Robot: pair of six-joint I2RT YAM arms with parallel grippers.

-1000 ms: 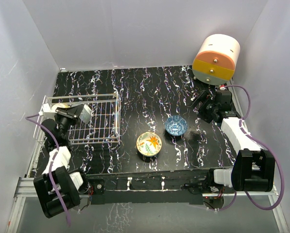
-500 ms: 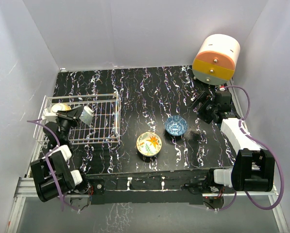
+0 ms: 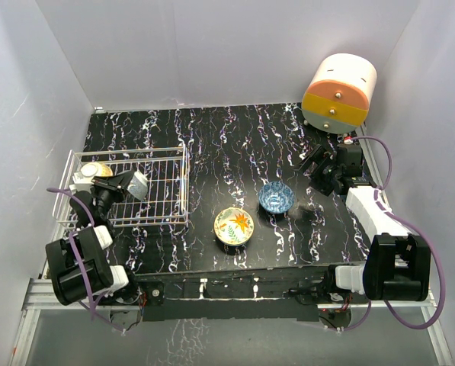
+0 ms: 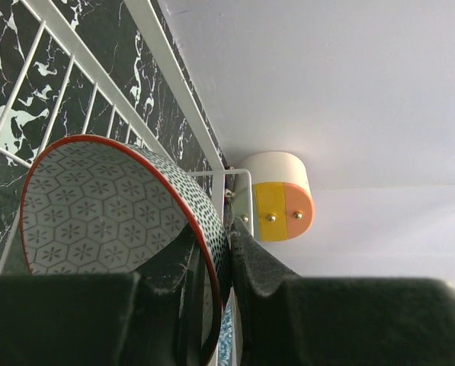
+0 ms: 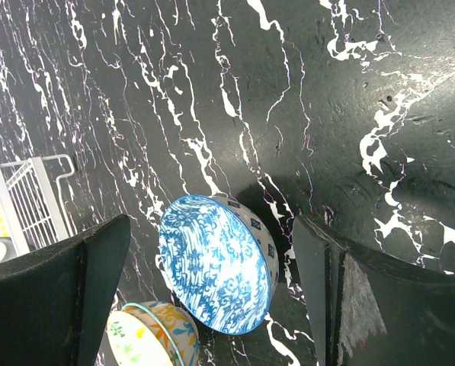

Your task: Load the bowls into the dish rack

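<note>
The white wire dish rack stands at the left of the table. My left gripper hangs over it, shut on the wall of a grey-white bowl that is tipped on its side. In the left wrist view that bowl has a hexagon pattern inside and a red-edged rim, pinched between my fingers. A cream-yellow bowl lies in the rack's far left corner. The blue-white bowl and the flowered bowl sit on the table. My right gripper is open; its view shows the blue-white bowl ahead between the fingers.
An orange-and-cream round drawer unit stands at the back right corner. White walls close in the black marbled table on three sides. The flowered bowl sits just beside the blue one in the right wrist view.
The left gripper has come down a little, and the held grey-white bowl has shifted slightly over the rack. The right arm has not moved.
</note>
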